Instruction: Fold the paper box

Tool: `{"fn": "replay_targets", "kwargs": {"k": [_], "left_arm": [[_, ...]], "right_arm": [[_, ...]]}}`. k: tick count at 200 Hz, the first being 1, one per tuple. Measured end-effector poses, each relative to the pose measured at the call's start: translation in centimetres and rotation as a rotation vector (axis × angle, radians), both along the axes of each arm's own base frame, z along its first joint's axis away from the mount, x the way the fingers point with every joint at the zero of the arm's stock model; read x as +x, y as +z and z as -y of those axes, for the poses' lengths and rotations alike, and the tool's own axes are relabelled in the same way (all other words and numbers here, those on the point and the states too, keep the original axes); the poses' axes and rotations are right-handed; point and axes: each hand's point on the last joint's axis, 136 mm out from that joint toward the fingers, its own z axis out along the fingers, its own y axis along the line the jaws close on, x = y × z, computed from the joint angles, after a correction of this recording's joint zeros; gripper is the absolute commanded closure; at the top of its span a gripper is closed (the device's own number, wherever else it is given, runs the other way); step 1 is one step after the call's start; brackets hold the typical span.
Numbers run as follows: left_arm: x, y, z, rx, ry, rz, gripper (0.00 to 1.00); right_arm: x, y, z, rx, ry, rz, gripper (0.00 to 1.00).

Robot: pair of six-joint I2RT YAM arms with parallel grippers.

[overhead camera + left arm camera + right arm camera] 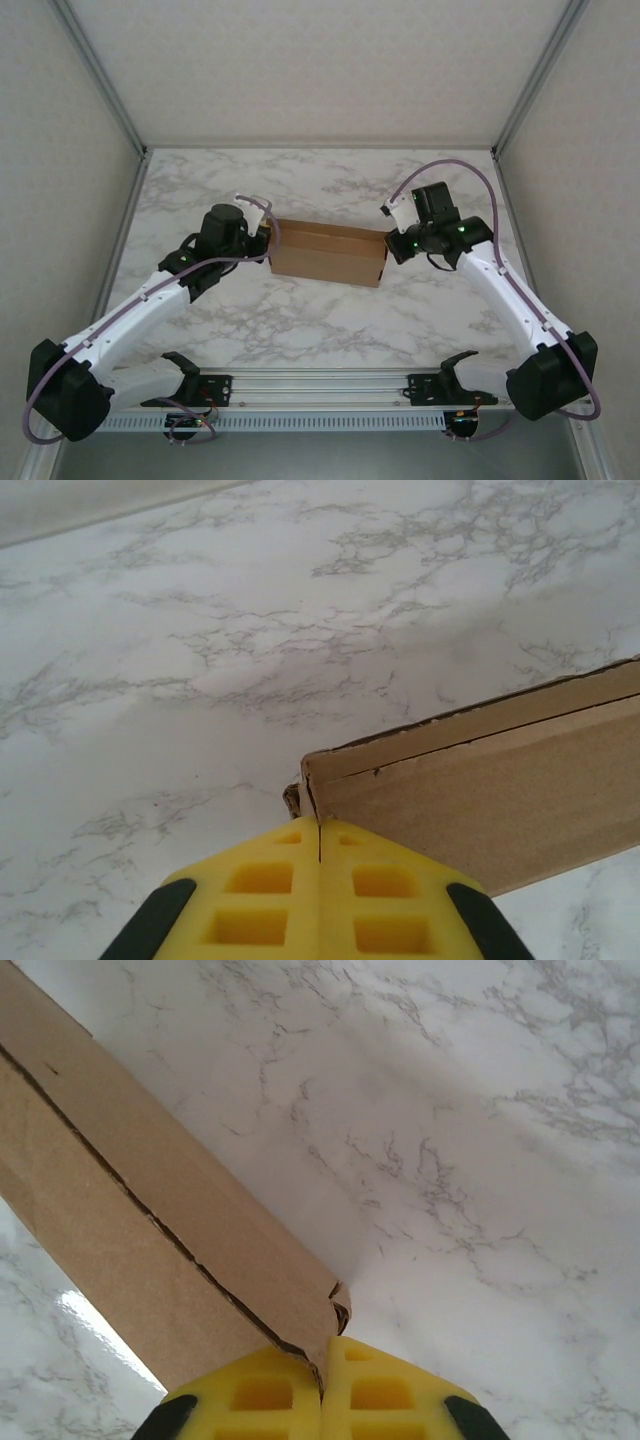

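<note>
Top external: the paper box point(328, 255), long axis left-right above the tabletop point(320, 185), is being pinched at opposite ends by the closed left gripper point(268, 240) and right gripper point(388, 245).

Brown paper box point(328, 252), yellow fingers point(215, 898), grey-veined white table point(300, 320), seemingly marble.

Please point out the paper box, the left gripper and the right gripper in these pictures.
paper box point(328, 255): top external view, middle of its brown face.
left gripper point(320, 828): left wrist view, seam between the yellow tips.
right gripper point(324, 1352): right wrist view, seam between the yellow tips.
</note>
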Motion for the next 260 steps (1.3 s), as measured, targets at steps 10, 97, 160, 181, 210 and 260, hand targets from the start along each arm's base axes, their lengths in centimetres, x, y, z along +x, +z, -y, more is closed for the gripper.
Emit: {"fn": "replay_targets", "kwargs": {"k": [10,97,160,181,210,260], "left_arm": [[0.0,0.0,0.0,-0.009,0.004,-0.013,1.00],[0.0,0.0,0.2,-0.083,0.044,-0.073,1.00],[-0.3,-0.1,0.4,-0.143,0.070,-0.113,1.00],[-0.4,-0.2,0.4,-0.158,0.081,-0.127,1.00],[-0.4,-0.2,0.4,-0.167,0.087,-0.131,1.00],[-1.6,-0.6,-0.1,-0.193,0.091,-0.115,1.00]], "right_arm": [[0.1,0.1,0.0,0.010,-0.026,-0.022,1.00],[1.4,-0.8,-0.1,0.107,-0.334,-0.215,1.00],[1.6,-0.7,-0.2,0.105,-0.415,-0.186,1.00],[1.7,-0.7,-0.1,0.093,-0.419,-0.162,1.00],[1.8,-0.8,0.0,0.096,-0.421,-0.121,1.00],[1.7,-0.9,-0.1,0.116,-0.414,-0.047,1.00]]}}
